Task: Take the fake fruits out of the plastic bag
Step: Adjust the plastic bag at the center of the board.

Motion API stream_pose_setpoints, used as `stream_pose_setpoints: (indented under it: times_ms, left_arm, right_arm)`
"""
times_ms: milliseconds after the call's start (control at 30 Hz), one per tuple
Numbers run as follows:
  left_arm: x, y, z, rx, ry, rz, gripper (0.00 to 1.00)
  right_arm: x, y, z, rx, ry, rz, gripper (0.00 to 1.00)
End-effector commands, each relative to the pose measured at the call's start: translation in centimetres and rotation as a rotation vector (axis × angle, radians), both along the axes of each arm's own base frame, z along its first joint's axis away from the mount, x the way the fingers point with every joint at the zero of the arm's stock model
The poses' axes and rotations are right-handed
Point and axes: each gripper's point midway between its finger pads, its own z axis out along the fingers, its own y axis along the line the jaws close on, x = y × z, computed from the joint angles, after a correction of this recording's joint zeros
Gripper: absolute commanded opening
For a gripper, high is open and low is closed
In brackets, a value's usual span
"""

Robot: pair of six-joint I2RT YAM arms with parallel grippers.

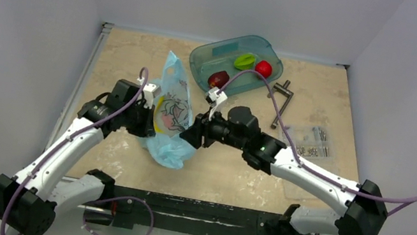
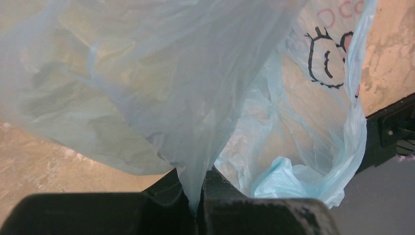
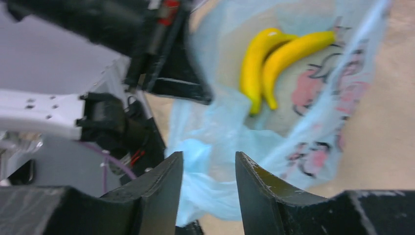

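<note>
- Left pincer [image 2: 195, 198]: jaws together, clamped on a fold of the plastic bag [image 1: 171, 117] and holding that side lifted off the table [image 1: 126, 58].
- Bag sits between the two pincers. It is light blue and crinkled, with the cartoon print facing up. In the left wrist view its mouth gapes just past the clamped fold.
- Banana [image 3: 252, 63]: inside the bag, a joined pair of yellow curves lying on the printed panel, ahead of the right pincer and slightly to its right.
- Right pincer [image 3: 208, 164]: jaws slightly apart, nothing gripped, tips at the bag's near edge. Can't tell if they touch the film.
- Maroon fruit [image 1: 218, 79]: outside the bag, in the teal tray [image 1: 203, 61], beyond the right pincer.
- Green fruit [image 1: 243, 61] and red fruit [image 1: 264, 68] are in the same tray, further back.
- Metal handle [image 1: 283, 101] and clear parts packet [image 1: 313, 142] lie on the table, right of the right pincer.
</note>
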Motion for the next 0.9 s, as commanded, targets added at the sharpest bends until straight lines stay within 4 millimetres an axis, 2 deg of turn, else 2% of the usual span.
stream_pose_setpoints:
  times_ms: [0, 100, 200, 300, 433, 500, 567, 633, 833, 867]
  left_arm:
    - [-0.2, -2.4, 0.1, -0.093, 0.017, -0.123, 0.00]
    - [-0.3, -2.8, -0.1, -0.108, 0.037, -0.140, 0.00]
    - [-0.4, -3.0, 0.0, -0.113, 0.033, -0.149, 0.00]
    - [-0.4, -2.9, -0.1, -0.105, 0.031, -0.144, 0.00]
    - [-0.4, -2.7, -0.2, -0.095, 0.032, -0.139, 0.00]
    - [-0.5, -2.8, -0.2, -0.095, 0.031, -0.144, 0.00]
    - [-0.5, -2.9, -0.3, -0.096, 0.036, -0.147, 0.00]
    - [-0.6, -3.0, -0.3, -0.096, 0.039, -0.153, 0.00]
    - [-0.8, -3.6, -0.6, -0.112, 0.061, -0.179, 0.00]
    - [-0.8, -3.7, -0.6, -0.114, 0.067, -0.182, 0.00]
  right_arm:
    - [-2.2, 2.0, 4.9, 0.161, -0.116, 0.055, 0.41]
    - [-0.8, 3.4, 3.5, 0.115, -0.097, 0.024, 0.35]
    - [2.0, 5.1, 0.6, 0.005, -0.062, -0.051, 0.27]
    - [4.7, 6.3, -2.3, -0.097, -0.035, -0.142, 0.25]
    - [6.5, 7.7, -6.4, -0.179, -0.019, -0.178, 0.24]
    - [7.4, 7.8, -8.2, -0.234, -0.012, -0.216, 0.24]
    - [8.3, 6.4, -10.3, -0.337, 0.001, -0.284, 0.24]
    - [8.6, 4.7, -11.2, -0.408, -0.009, -0.351, 0.25]
    - [7.1, -0.1, -12.9, -0.499, -0.052, -0.407, 0.33]
    - [6.7, -0.7, -13.3, -0.507, -0.067, -0.410, 0.38]
